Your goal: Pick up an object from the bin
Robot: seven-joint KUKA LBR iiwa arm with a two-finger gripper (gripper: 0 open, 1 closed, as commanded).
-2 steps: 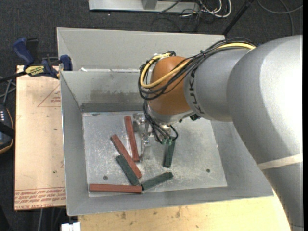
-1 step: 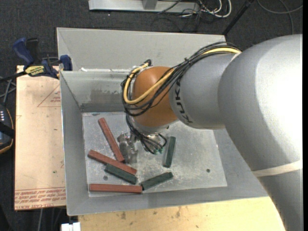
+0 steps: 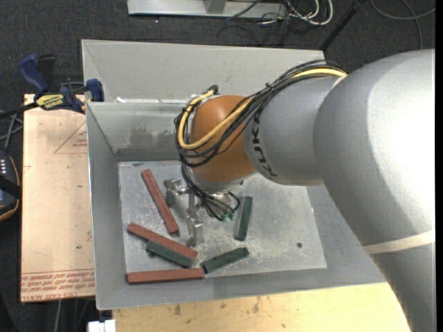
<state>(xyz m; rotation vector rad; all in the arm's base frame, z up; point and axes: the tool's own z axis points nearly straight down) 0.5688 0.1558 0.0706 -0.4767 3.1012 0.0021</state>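
The tool (image 3: 194,234) is seen low over the floor of the grey bin (image 3: 104,185), near its middle. Whether it is spread or pressed together cannot be told. A slanted red-brown stick (image 3: 160,200) is found just beside it at 10 o'clock. At 8 o'clock a second red-brown stick (image 3: 149,233) is touched by a dark green stick (image 3: 170,255). Another green stick (image 3: 242,218) lies at 3 o'clock, one more (image 3: 225,259) at 5 o'clock, and a third red-brown stick (image 3: 165,276) at 7 o'clock.
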